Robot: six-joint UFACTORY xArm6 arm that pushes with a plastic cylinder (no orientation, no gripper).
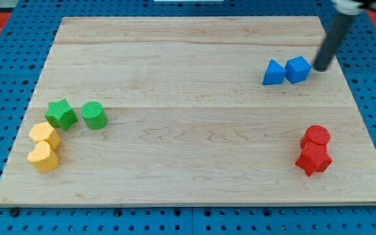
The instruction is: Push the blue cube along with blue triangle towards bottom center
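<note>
Near left: two yellow blocks (44, 147) stacked close, touching or nearly so, shapes unclear; just beyond them a green star (61, 113) and a green cylinder (93, 115) side by side. Near right: two red blocks (314, 151) pressed together, shapes hard to make out. Board (188, 176) centre bare; no containers anywhere on it. Far right: blue triangle (273, 72) and blue cube (297, 69) touching, triangle on the left. The rod ends in the tip (320, 68), no jaws to open or close, holding nothing; it sits just right of the cube, touching or nearly so. Judgement: from that side a push drives the pair leftward; reaching near centre likely calls for contact further round the far side.
</note>
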